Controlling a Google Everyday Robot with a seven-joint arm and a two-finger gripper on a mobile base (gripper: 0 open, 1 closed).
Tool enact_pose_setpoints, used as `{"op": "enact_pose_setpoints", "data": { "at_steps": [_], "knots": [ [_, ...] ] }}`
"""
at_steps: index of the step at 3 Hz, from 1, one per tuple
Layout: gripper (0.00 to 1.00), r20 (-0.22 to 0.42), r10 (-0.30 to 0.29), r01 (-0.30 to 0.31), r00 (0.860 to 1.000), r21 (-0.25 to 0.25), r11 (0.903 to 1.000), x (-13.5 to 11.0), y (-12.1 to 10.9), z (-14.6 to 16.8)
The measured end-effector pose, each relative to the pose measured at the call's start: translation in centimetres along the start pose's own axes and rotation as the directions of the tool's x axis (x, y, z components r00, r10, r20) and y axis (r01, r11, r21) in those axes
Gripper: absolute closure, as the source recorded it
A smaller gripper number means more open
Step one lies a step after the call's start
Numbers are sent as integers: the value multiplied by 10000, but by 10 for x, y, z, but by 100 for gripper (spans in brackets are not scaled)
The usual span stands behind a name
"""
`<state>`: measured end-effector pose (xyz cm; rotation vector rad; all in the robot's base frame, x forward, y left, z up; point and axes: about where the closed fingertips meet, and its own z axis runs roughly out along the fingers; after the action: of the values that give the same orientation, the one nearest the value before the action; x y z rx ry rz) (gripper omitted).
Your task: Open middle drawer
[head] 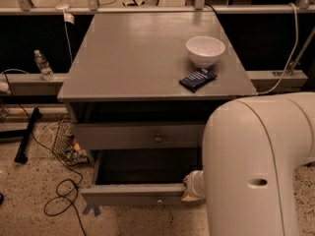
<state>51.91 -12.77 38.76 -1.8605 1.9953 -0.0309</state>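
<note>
Where the middle drawer [133, 194] sits: just left of the gripper [191, 187], pulled out, its inside dark.
Drawer axis: the front runs left-right and faces the camera.
Arm [256, 171]: bulky, white, right of the gripper and covering it; grip cannot be told.
Bowl [205, 50]: empty, on the counter [133, 53] above the gripper.

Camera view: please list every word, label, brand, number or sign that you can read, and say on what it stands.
No text can be read here.
Blue packet on the cabinet top: pale print, too blurred to read.
Water bottle at the left: any label is too small to read.
White bowl, middle drawer: no marks seen.
Gripper, at the drawer front's right end, mostly hidden by the arm: no lettering shows.
</note>
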Motion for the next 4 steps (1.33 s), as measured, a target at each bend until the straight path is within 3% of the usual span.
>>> {"op": "enact_pose_setpoints", "data": {
  "at_steps": [3, 4],
  "knots": [
    [13, 0, -1, 1, 10000, -2, 10000, 0, 0, 0],
    [0, 6, -11, 11, 10000, -15, 10000, -1, 0, 1]
  ]
}}
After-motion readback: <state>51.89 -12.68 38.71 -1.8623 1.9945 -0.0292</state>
